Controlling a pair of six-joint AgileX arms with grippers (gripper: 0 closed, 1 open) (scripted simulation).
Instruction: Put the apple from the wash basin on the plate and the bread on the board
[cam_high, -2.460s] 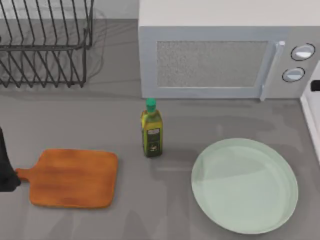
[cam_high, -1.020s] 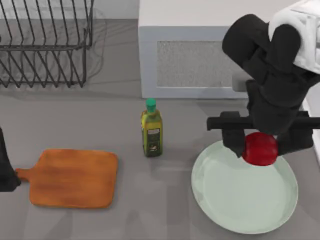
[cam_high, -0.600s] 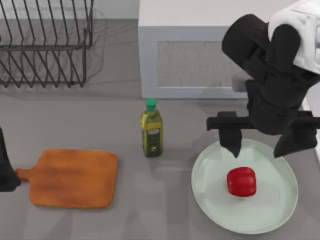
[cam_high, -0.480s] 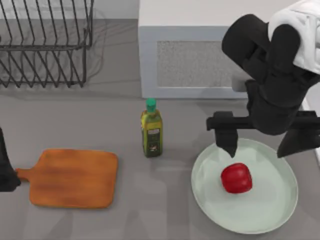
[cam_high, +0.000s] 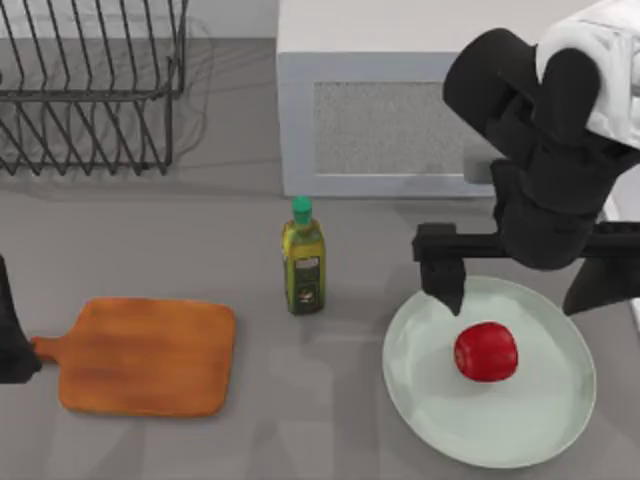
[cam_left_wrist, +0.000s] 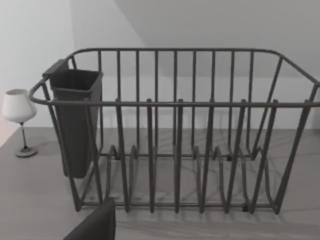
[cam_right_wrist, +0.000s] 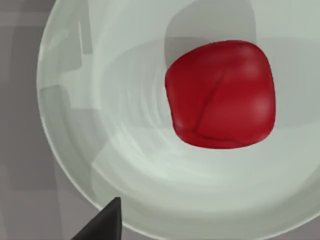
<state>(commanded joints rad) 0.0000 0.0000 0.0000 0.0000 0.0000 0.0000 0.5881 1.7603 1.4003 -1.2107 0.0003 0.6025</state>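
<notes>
With right jaws (cam_high: 527, 290) spread wide above, apple (cam_high: 486, 351) rests on plate (cam_high: 440, 420).

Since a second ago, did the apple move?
Yes. The apple dropped from the open right gripper onto the plate, ending farther from the microwave.

Glossy apple (cam_high: 486, 351), wooden board (cam_high: 145, 357)
</notes>
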